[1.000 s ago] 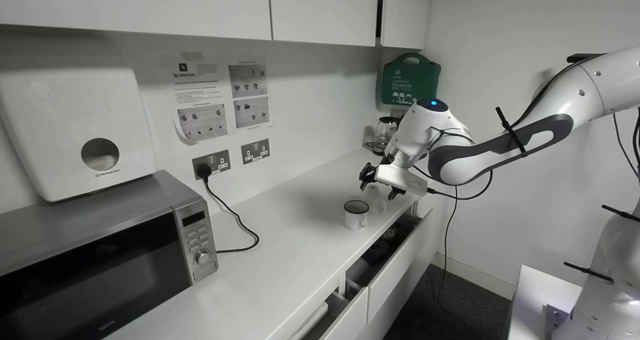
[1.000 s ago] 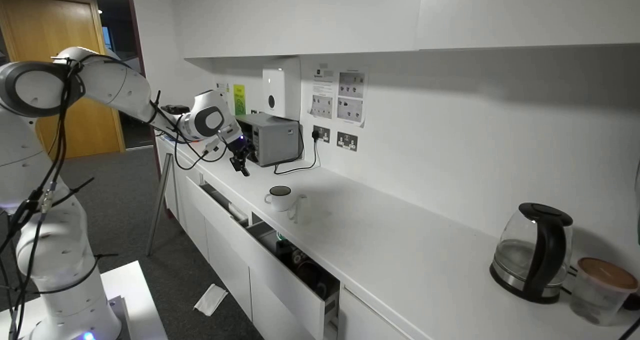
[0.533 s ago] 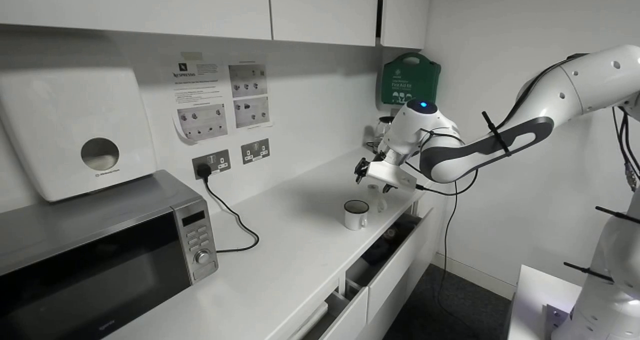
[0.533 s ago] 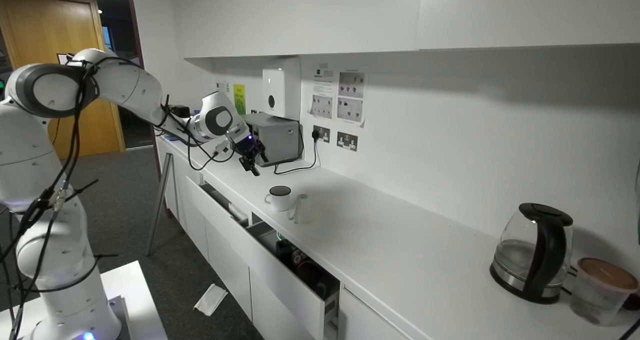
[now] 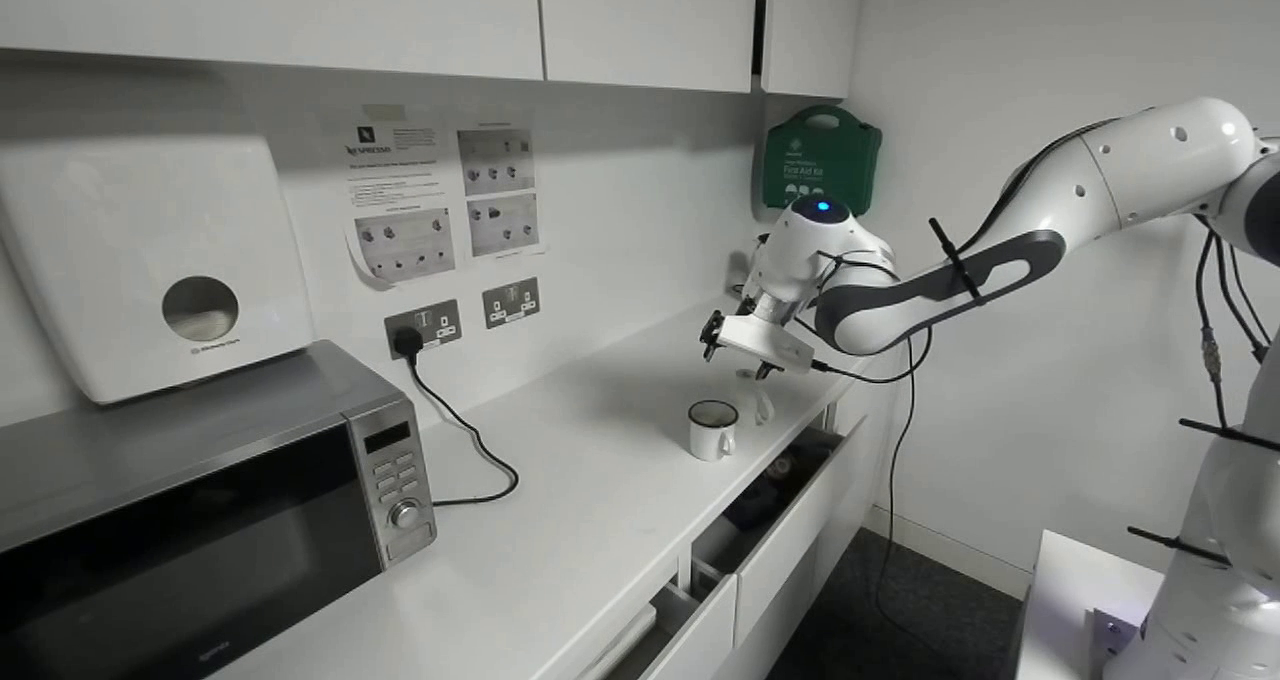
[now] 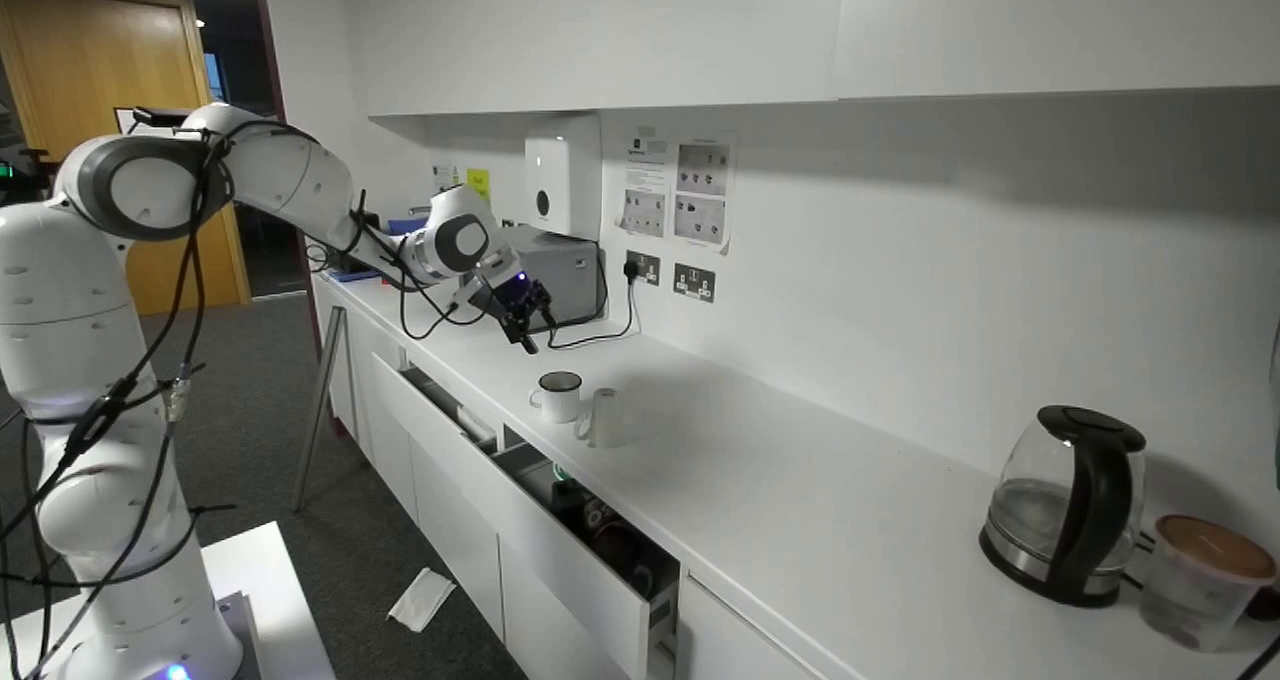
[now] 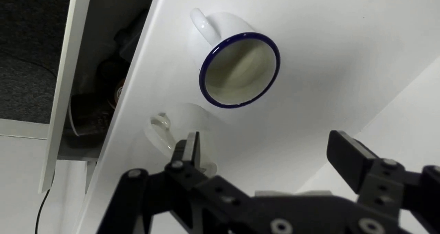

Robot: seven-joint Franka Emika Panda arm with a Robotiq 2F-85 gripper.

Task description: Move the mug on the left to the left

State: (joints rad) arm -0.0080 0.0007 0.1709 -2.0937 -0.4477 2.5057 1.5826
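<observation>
The mug is short, white and round with a dark blue rim; it stands upright on the counter in both exterior views (image 5: 711, 438) (image 6: 561, 404) and the wrist view (image 7: 237, 72). Its handle faces the counter's front edge. A taller pale cup stands just beside it in both exterior views (image 5: 748, 392) (image 6: 606, 420); in the wrist view this cup (image 7: 196, 118) is partly behind a finger. My gripper (image 5: 736, 366) (image 6: 541, 341) (image 7: 264, 139) is open and empty, above the counter. In the wrist view the mug lies beyond the fingertips, not between them.
Open drawers (image 5: 790, 550) (image 6: 560, 530) stick out under the counter's front edge. A microwave (image 5: 200, 520) (image 6: 560, 270) stands on the counter. A kettle (image 6: 1065, 510) and a lidded tub (image 6: 1205, 580) stand at the opposite end. Cabinets (image 5: 640, 20) hang above.
My open gripper has moved sideways over the counter, leftward in an exterior view and rightward in an exterior view from the opposite end. The mug and the pale cup have not moved.
</observation>
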